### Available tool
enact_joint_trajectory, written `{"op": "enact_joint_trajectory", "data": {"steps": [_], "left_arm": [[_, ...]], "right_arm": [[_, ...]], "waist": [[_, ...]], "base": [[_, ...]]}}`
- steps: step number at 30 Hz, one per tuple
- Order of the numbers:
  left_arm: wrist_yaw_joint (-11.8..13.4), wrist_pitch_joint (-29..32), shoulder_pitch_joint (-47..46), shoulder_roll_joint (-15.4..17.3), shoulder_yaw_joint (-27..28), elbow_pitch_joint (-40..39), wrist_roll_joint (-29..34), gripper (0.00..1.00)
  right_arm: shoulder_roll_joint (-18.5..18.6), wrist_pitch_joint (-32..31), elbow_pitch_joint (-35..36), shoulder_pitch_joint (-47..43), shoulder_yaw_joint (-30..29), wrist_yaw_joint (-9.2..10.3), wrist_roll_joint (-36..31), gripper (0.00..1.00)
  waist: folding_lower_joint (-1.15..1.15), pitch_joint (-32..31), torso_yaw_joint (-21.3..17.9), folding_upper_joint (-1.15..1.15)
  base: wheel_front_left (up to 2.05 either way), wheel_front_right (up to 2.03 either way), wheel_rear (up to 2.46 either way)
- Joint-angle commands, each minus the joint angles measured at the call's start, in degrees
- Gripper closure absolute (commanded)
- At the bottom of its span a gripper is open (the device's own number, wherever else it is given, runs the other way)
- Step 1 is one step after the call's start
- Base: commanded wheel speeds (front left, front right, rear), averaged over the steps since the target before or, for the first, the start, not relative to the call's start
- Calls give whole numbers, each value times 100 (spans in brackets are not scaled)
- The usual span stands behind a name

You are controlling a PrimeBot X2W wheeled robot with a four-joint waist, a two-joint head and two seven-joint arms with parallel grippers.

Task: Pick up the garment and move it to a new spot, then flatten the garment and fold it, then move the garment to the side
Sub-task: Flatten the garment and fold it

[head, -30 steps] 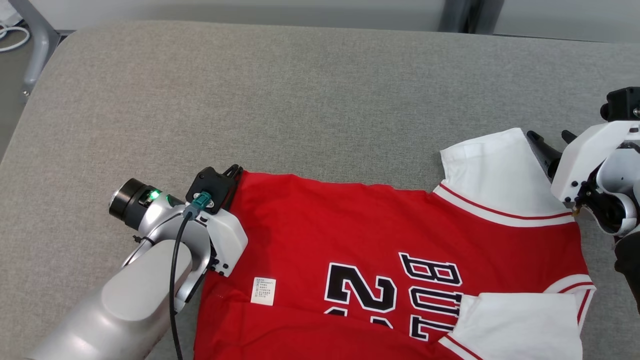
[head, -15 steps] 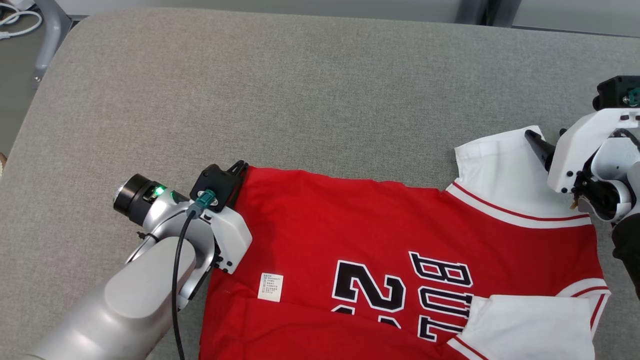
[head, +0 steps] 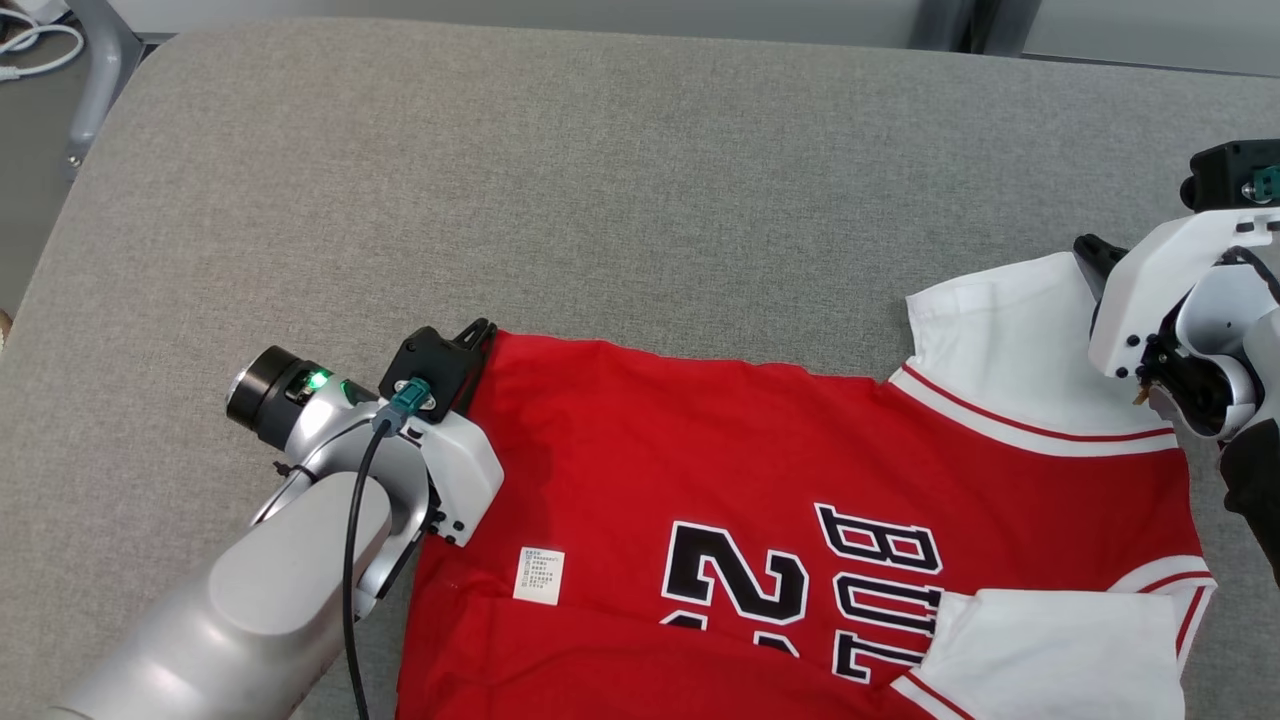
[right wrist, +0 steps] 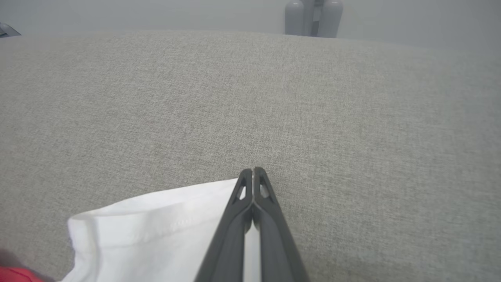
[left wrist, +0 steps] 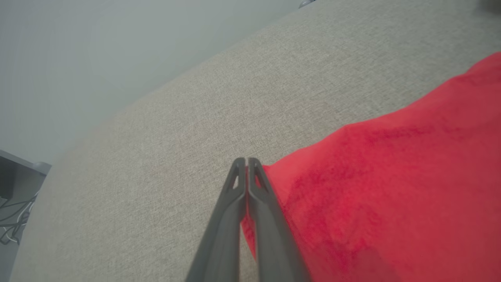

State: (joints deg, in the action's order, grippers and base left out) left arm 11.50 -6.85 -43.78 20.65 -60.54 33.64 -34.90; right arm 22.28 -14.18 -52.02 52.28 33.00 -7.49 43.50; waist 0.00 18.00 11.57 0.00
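The garment (head: pixel 760 450) is a red jersey with white sleeves and black lettering, lying on the near half of the grey table (head: pixel 600 180) with its near side folded over. My left gripper (head: pixel 478 336) is shut on the jersey's far left hem corner; in the left wrist view the red cloth (left wrist: pixel 372 188) is pinched between the closed fingers (left wrist: pixel 245 166). My right gripper (head: pixel 1090 250) is shut on the far corner of the white sleeve (head: pixel 1000 330); in the right wrist view white fabric (right wrist: pixel 164 231) shows between the closed fingers (right wrist: pixel 252 176).
The grey padded table stretches far beyond the jersey toward its back edge. A grey metal frame leg (head: pixel 100 70) and white cables (head: pixel 30 45) stand off the table's far left corner. A white care label (head: pixel 538 575) lies on the red cloth.
My right gripper has closed on the white sleeve corner; its fingers stood open over the sleeve before. The head camera shifted slightly. The left gripper keeps its hold.
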Motion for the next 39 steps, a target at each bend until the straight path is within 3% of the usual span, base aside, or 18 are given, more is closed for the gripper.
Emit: {"op": "enact_joint_trajectory", "data": {"steps": [1, 11, 20, 30, 31, 33, 34, 35, 39], "left_arm": [[37, -27, -71, 37, 9, 13, -39, 100], [69, -70, -37, 64, 10, 32, -89, 100], [129, -114, 253, 192, 55, 104, -239, 100], [221, -105, 382, 353, 94, 5, -329, 100], [227, -101, 407, 364, 90, 3, -335, 100], [243, -98, 451, 384, 91, -7, -349, 100], [249, -98, 468, 393, 89, -13, -365, 100], [258, -97, 481, 398, 84, -20, -377, 100], [281, -86, 560, 429, 72, -40, -398, 100]], "right_arm": [[57, 84, 35, 11, 92, -1, 83, 100], [188, 430, 100, 31, 465, -1, 325, 100], [418, 1650, 805, -315, 886, 0, 261, 100], [587, 2278, 1163, -808, 816, -1, -38, 100], [565, 2314, 1167, -861, 743, -1, -41, 97], [523, 2344, 1214, -996, 676, -1, -101, 65], [529, 2378, 1239, -1053, 635, -1, -161, 11], [531, 2401, 1253, -1116, 572, 0, -204, 0], [458, 2457, 1338, -1422, 264, -1, -305, 0]], "waist": [[0, -10, -29, 0], [0, -117, -127, 0], [0, -486, -438, 0], [0, -606, -739, 0], [0, -621, -759, 0], [0, -654, -804, 0], [0, -670, -827, 0], [0, -686, -845, 0], [0, -748, -902, 0]], "base": [[0, 0, 0], [0, 0, 0], [0, 0, 0], [0, 0, 0], [0, 0, 0], [0, 0, 0], [0, 0, 0], [0, 0, 0], [0, 0, 0]]}}
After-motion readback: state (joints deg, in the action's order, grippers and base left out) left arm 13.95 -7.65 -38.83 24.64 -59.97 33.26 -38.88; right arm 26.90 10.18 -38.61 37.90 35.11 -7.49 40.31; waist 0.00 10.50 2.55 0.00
